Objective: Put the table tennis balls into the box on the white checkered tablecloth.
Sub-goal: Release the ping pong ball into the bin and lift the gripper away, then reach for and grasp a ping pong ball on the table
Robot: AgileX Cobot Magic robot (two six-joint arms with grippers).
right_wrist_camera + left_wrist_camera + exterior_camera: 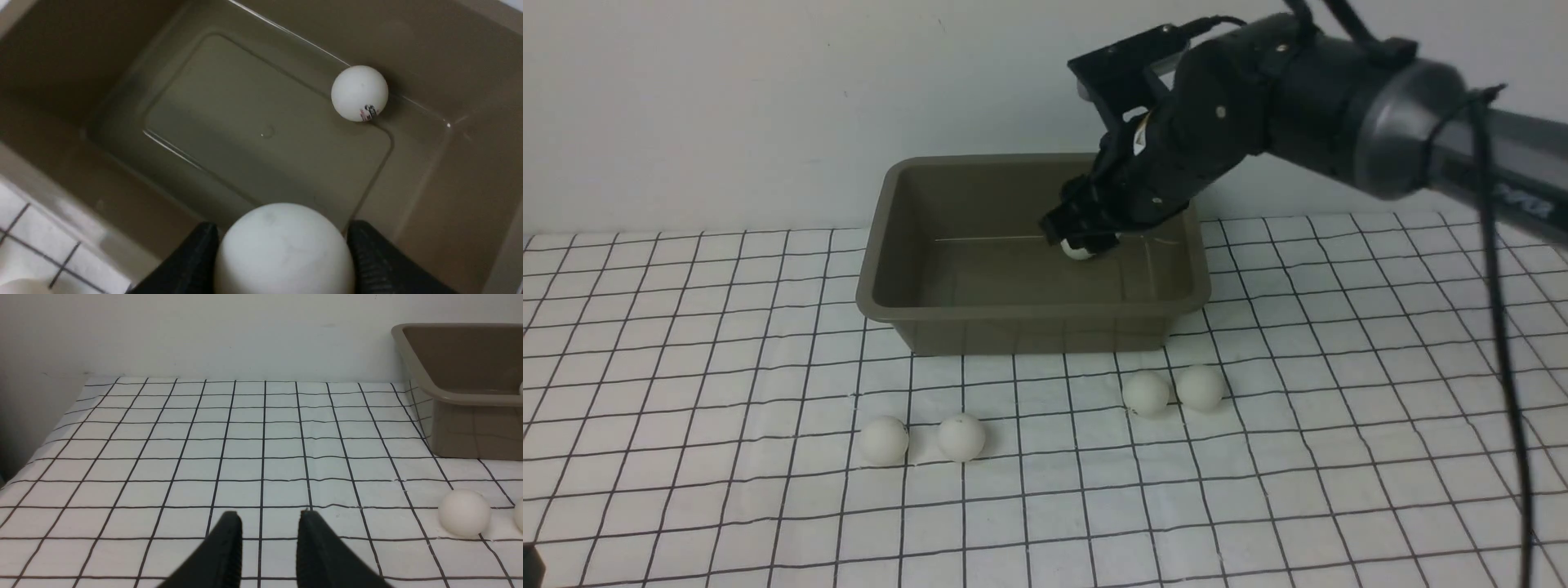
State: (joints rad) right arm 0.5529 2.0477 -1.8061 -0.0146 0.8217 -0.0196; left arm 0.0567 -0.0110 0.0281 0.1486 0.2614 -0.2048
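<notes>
No legible text found. One table tennis ball (359, 93), lying loose on the floor of the box (245, 122), bears a small black-and-red printed mark, too small to read. The right arm (1339, 90) carries white lettering (1525, 202) at the far right of the front view. It is blurred, cut off and unreadable.

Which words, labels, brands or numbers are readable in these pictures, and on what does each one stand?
Nothing reads clearly.
On the loose ball in the box: black and red print, too blurred.
On the right arm: white letters, too blurred.
On one ball on the cloth: dark speck, too small.
</notes>
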